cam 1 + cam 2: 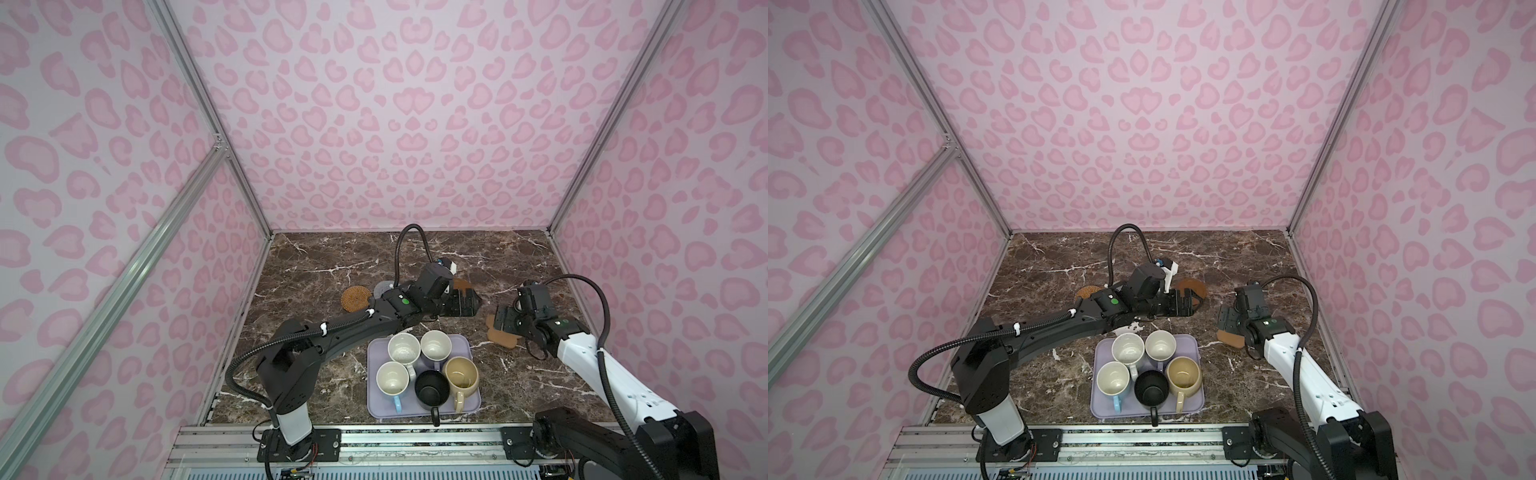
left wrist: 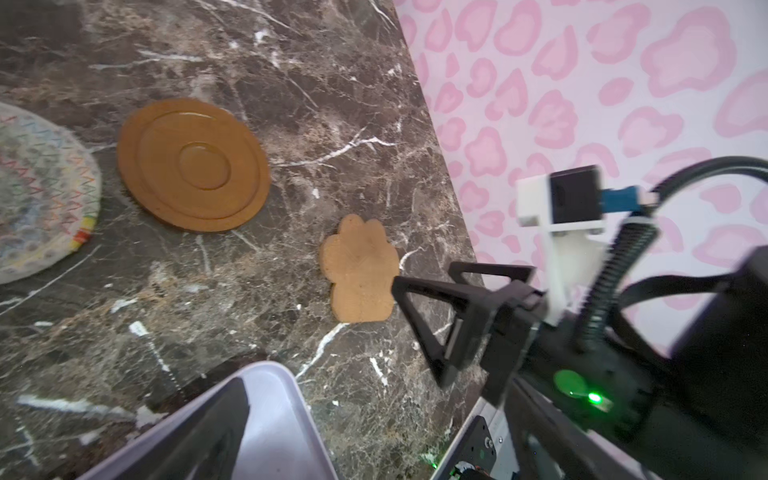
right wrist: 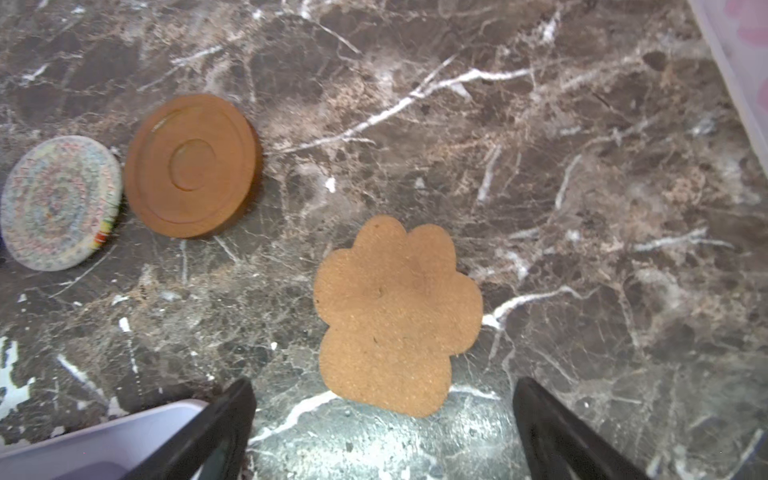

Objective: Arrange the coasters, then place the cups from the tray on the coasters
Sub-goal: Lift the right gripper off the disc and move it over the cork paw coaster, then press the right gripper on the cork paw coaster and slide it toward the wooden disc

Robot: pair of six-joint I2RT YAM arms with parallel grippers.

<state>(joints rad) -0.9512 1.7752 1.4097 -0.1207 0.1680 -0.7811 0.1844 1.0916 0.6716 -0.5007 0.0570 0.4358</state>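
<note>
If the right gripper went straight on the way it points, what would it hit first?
Most likely the paw-shaped coaster, lying flat on the marble table just ahead, between the open jaws. Depth is hard to judge.

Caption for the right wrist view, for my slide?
Open right hand over paw coaster on marble table; wooden coaster and woven coaster nearby.

In both top views the bare marble table [image 1: 332,257] lies open along the upper edge and right of the tray [image 1: 376,409], while the left arm [image 1: 353,324] slants across the centre over the coasters [image 1: 356,298], and five cups [image 1: 432,388] crowd the tray with hardly a gap.
</note>
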